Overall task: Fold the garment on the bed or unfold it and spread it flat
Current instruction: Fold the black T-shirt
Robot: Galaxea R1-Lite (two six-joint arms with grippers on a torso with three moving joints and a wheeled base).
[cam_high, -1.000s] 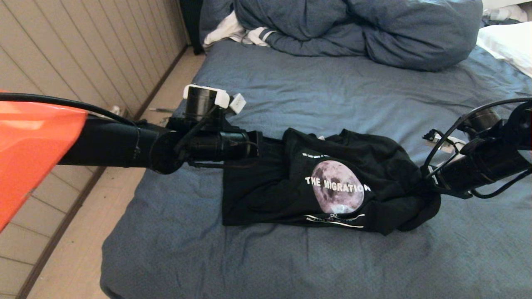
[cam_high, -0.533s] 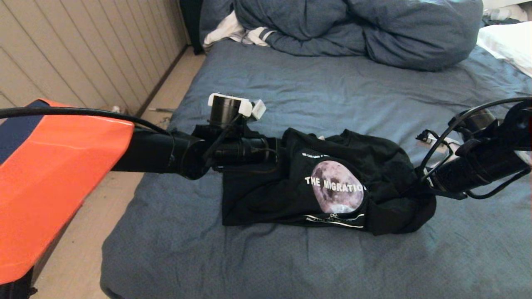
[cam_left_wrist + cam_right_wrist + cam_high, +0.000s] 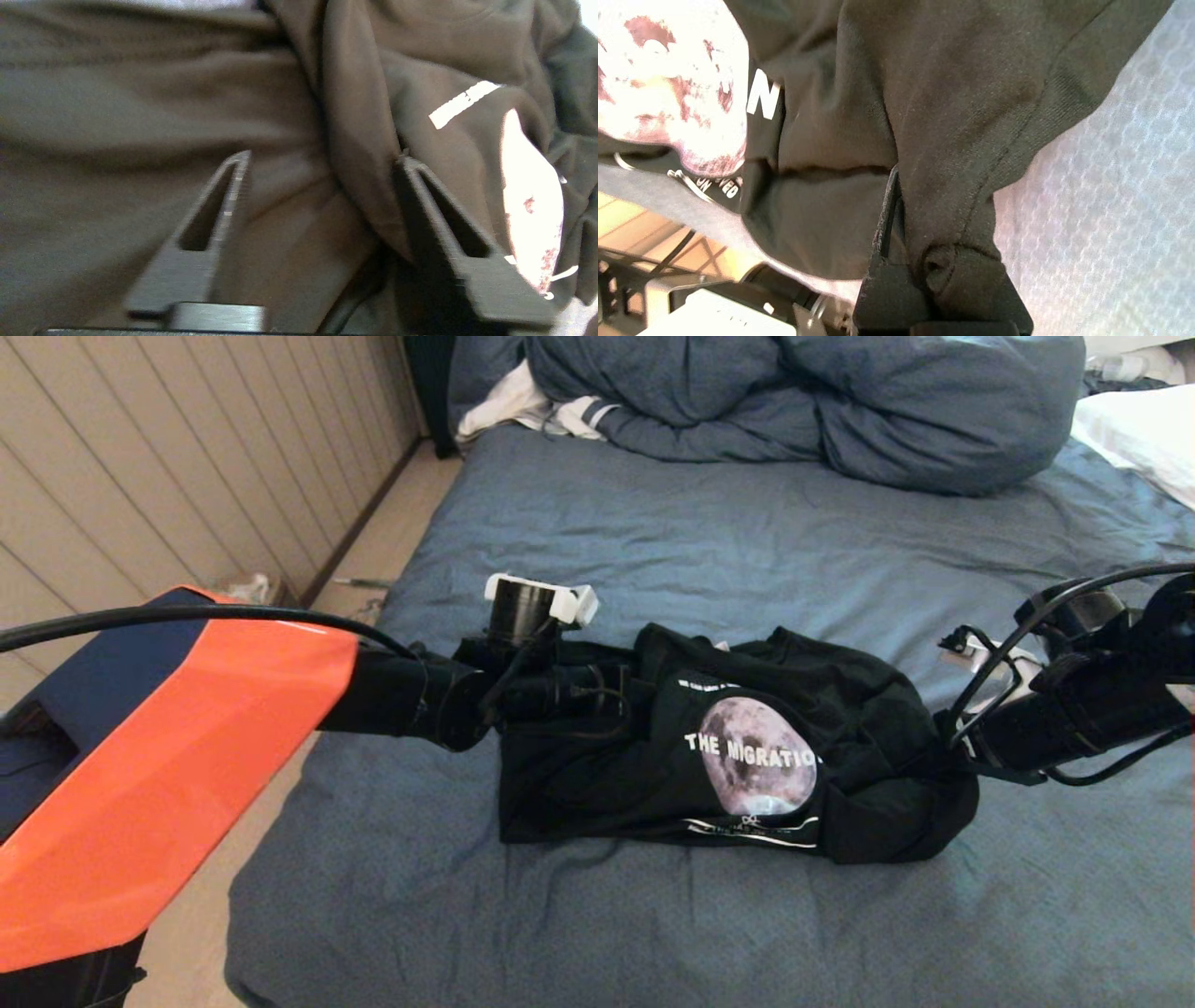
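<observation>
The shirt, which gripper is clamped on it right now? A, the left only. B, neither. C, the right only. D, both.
C: in the right wrist view the right gripper is shut on a bunched fold of the shirt, while in the left wrist view the left gripper stands open over the cloth, holding nothing.

black garment (image 3: 597, 775), blue-grey bed (image 3: 747, 532)
</observation>
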